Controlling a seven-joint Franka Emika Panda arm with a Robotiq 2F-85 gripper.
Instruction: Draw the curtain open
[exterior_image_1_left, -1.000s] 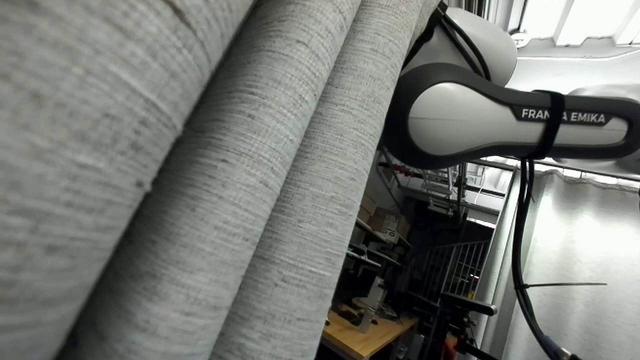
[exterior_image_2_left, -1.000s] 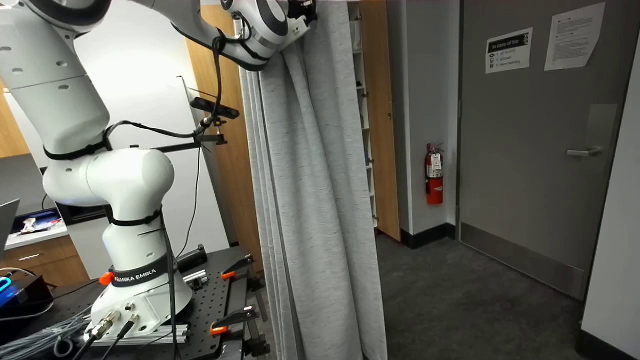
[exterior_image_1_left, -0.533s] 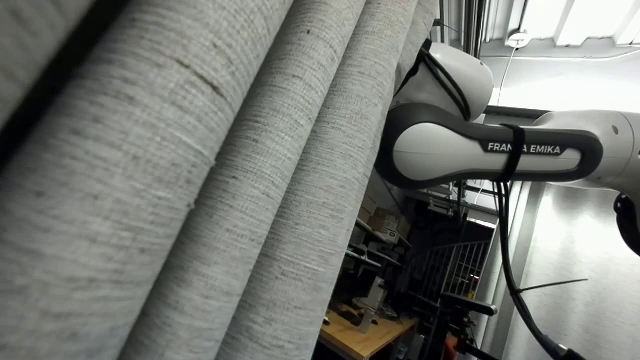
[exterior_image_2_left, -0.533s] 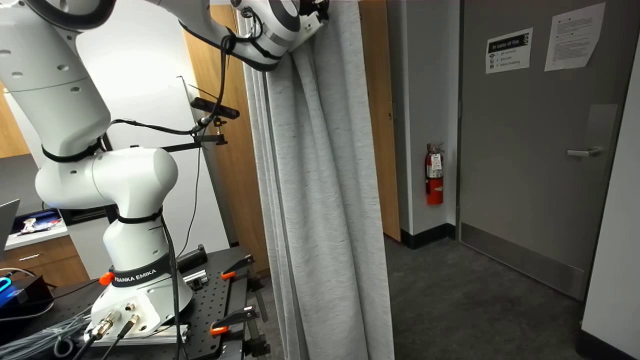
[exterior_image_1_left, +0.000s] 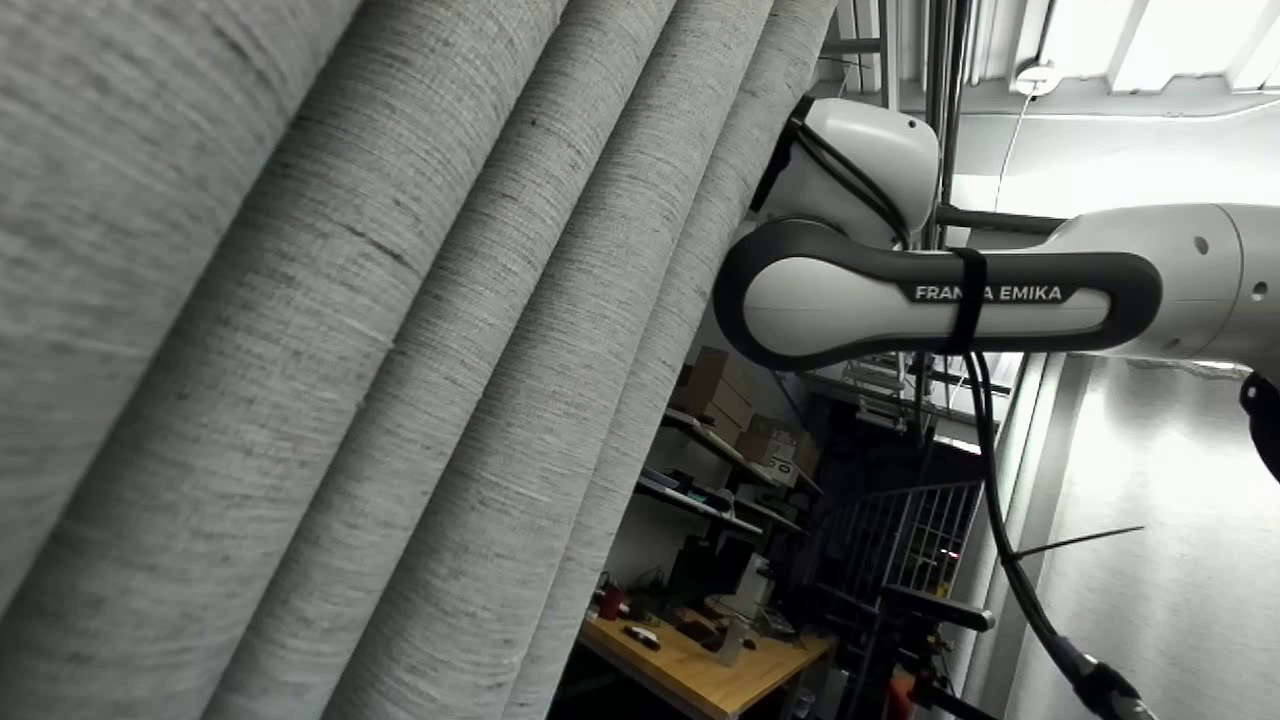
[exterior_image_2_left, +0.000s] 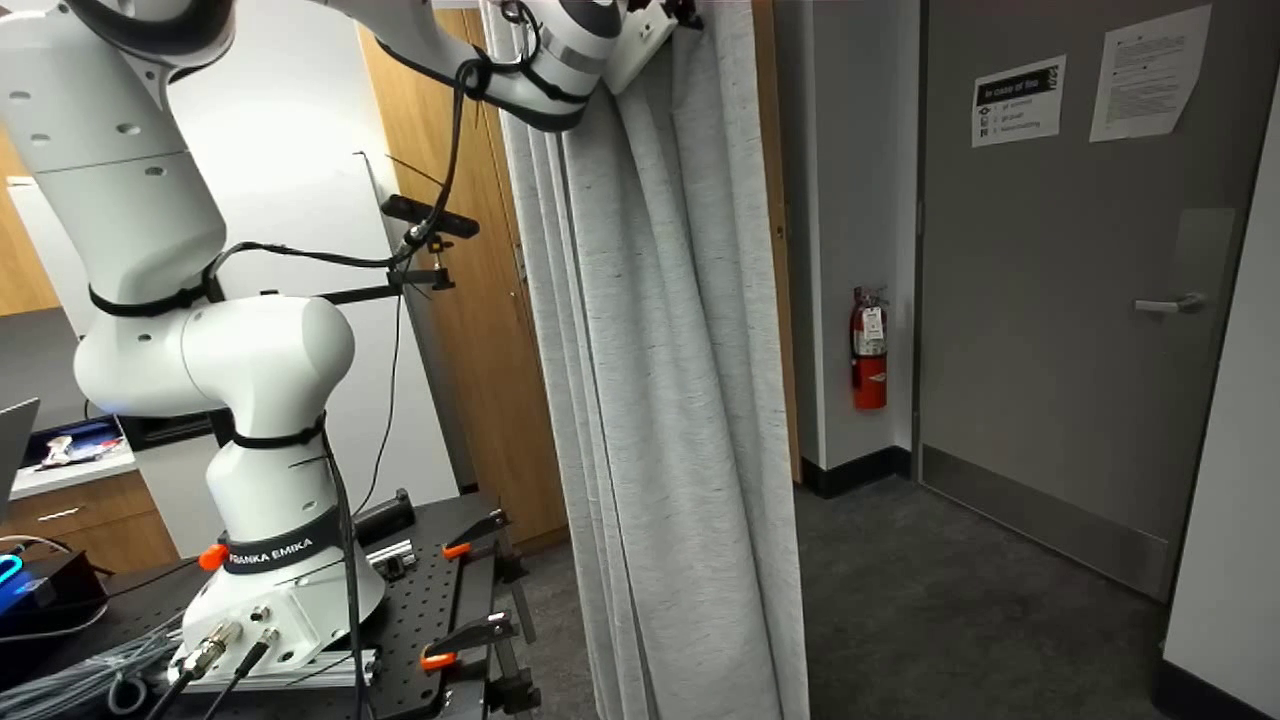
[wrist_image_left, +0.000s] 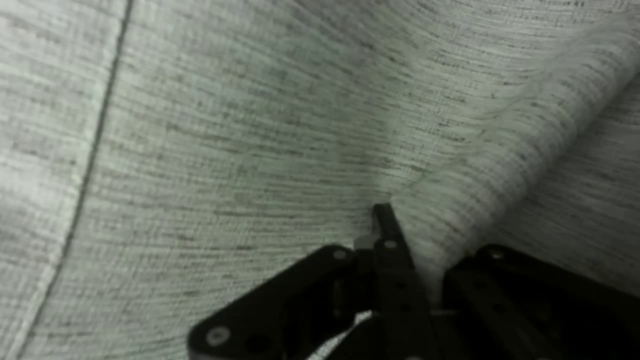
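The curtain (exterior_image_1_left: 450, 350) is a huge light-grey woven drape with deep folds. It fills the left half of an exterior view and hangs to the right of the arm base in an exterior view (exterior_image_2_left: 660, 400). In the wrist view, the curtain (wrist_image_left: 225, 150) fills the background, with a dark seam at left. My gripper (wrist_image_left: 422, 245) has a ridge of the fabric bunched between its fingers; the right fingertip is hidden by the fold. In an exterior view the gripper (exterior_image_2_left: 688, 14) is at the top edge, high on the curtain, partly cut off.
The arm base stands on a black table (exterior_image_2_left: 430, 560) with clamps (exterior_image_2_left: 470, 640). A camera on a bracket (exterior_image_2_left: 430, 215) stands beside the arm. Behind are wooden cabinets (exterior_image_2_left: 500, 330), a grey door (exterior_image_2_left: 1060, 350) and a fire extinguisher (exterior_image_2_left: 868, 350). A wooden desk (exterior_image_1_left: 710, 670) shows beyond the curtain.
The arm and gripper have moved away from the base, carrying the curtain along: rightward in an exterior view, leftward in an exterior view. More cabinet and desk show on the base side.
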